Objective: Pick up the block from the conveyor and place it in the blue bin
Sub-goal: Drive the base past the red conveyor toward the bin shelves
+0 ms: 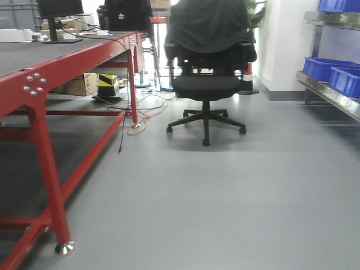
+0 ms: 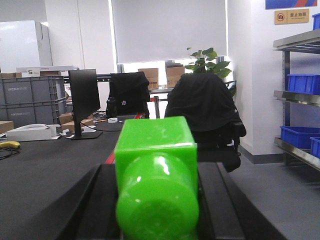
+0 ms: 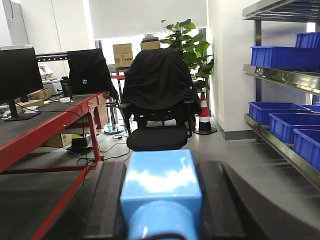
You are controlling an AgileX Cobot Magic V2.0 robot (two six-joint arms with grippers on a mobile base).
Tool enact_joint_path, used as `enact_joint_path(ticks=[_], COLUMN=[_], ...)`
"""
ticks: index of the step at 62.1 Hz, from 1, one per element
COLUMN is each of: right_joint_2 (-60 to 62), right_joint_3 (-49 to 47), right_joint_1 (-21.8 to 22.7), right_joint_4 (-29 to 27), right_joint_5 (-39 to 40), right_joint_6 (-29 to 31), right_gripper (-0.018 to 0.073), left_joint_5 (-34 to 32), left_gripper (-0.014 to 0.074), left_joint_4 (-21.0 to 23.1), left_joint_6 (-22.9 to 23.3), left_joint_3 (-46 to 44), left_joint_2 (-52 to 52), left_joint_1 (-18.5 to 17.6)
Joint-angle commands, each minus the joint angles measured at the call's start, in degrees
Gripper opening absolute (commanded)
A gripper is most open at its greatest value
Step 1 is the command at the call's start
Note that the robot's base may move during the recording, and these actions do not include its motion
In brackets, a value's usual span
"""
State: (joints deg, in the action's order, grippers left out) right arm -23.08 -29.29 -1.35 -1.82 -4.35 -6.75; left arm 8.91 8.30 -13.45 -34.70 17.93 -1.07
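Note:
In the left wrist view my left gripper [image 2: 156,200] is shut on a bright green block [image 2: 156,170], its black fingers [image 2: 102,200] pressed against both sides. In the right wrist view my right gripper [image 3: 161,200] is shut on a light blue block [image 3: 161,190], held the same way. The conveyor [image 2: 45,170] is the dark grey belt on a red frame at the left; it also shows in the front view [image 1: 34,53] and the right wrist view [image 3: 20,122]. Blue bins [image 1: 336,76] sit on a metal shelf at the right, also in both wrist views [image 3: 285,120] [image 2: 297,135].
A black office chair [image 1: 207,62] draped with a dark jacket stands ahead on the grey floor. Monitors [image 2: 84,102], cables and grey crates [image 2: 30,95] sit at the belt's far end. A traffic cone [image 3: 202,115] and a plant [image 3: 187,42] stand by the wall.

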Motion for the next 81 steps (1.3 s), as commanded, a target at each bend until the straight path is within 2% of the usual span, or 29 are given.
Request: enact_joint_path(ticks=[1,81], right_joint_2=[0.40,0.40], right_joint_3=[-0.48,-0.48], right_joint_1=[0.12,0.12], right_joint_4=[0.31,0.31], right_joint_5=[1.45,1.45], right_joint_6=[0.16,0.16], right_gripper=[-0.0162,-0.0162], left_joint_5=[-0.91,-0.91], left_gripper=[-0.0111,-0.0111], left_joint_4=[-0.04,-0.04], left_joint_6=[0.15,0.15], left_joint_3=[0.11,0.11], left_joint_2=[-0.29,-0.29], left_joint_1=[0.16,0.16])
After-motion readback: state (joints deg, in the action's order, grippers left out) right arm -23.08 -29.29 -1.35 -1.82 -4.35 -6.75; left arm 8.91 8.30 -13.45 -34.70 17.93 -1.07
